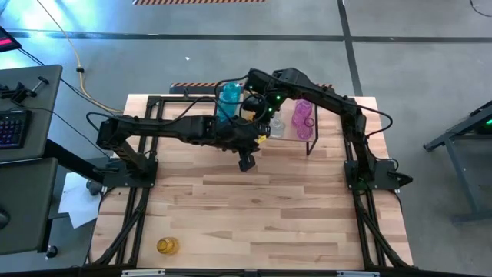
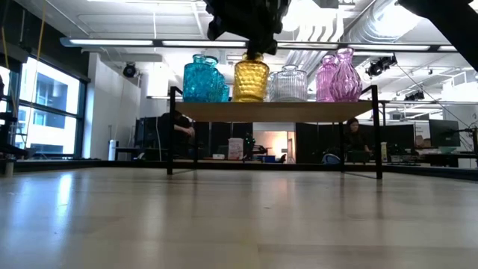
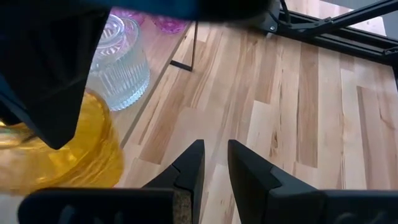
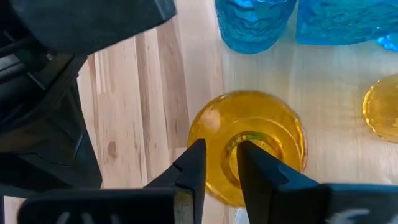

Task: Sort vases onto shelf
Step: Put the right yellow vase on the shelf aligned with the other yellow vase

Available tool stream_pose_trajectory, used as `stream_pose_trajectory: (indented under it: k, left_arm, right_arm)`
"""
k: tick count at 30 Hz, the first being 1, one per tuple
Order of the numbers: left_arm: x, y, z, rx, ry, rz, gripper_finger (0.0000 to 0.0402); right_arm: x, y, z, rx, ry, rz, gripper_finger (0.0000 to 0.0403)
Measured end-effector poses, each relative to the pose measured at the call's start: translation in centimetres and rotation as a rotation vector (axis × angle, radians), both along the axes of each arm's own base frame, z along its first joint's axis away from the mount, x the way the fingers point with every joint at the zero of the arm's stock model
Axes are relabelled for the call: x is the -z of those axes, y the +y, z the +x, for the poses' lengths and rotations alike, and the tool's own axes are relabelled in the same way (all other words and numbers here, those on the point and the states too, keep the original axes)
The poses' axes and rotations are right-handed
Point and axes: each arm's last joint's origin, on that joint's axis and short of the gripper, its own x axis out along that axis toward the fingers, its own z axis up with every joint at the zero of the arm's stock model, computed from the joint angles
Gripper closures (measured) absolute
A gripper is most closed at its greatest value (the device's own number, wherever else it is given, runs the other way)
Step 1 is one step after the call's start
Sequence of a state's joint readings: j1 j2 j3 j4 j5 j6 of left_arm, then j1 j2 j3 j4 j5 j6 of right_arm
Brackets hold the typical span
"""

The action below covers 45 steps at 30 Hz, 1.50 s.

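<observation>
vases of translucent glass stand in a row on the small raised shelf (image 2: 276, 110) with its light wood board top and thin black legs, at the far side of the big wooden table (image 1: 254, 208). seen from the low view, two ribbed teal-blue vases (image 2: 202, 78) stand at one end, then a dimpled yellow-amber glass vase (image 2: 251, 78), a ribbed clear glass jar (image 2: 287, 83), and two pink-purple fluted vases (image 2: 337, 75) at the other end. all stand upright, long axis vertical, mouths up.

right gripper (image 4: 219, 163) hangs directly above the yellow-amber vase (image 4: 249, 143), fingers pointing down at a slant at its neck. its jaws are nearly together, with one finger (image 4: 194, 165) outside the rim and the other over the mouth; whether they pinch the rim cannot be told.

left gripper (image 3: 213, 163) is just in front of the shelf, above bare table, jaws narrowly parted and holding nothing, with the yellow vase and clear jar (image 3: 119, 68) off to its side.

a lone small yellow glass vase (image 1: 167, 245) sits near the table's front edge, well apart from the shelf; its orientation cannot be made out.
</observation>
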<state>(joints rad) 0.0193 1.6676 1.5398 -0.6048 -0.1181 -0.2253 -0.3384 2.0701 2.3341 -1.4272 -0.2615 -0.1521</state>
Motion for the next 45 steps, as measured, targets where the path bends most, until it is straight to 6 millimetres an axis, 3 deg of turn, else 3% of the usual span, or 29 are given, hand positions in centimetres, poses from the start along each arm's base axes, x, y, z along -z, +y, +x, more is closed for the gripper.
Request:
stream_pose_trajectory:
  k: [31, 45]
  left_arm:
    - [0.1, -0.1, 0.0, 0.006, 0.006, -0.002, 0.0339]
    - [-0.1, -0.4, -0.2, 0.027, 0.004, 0.009, 0.0339]
  right_arm:
    - [-0.4, -0.9, 0.4, 0.053, -0.053, -0.11, 0.0322]
    - [-3.0, -0.4, -0.8, 0.077, -0.139, -0.137, 0.0322]
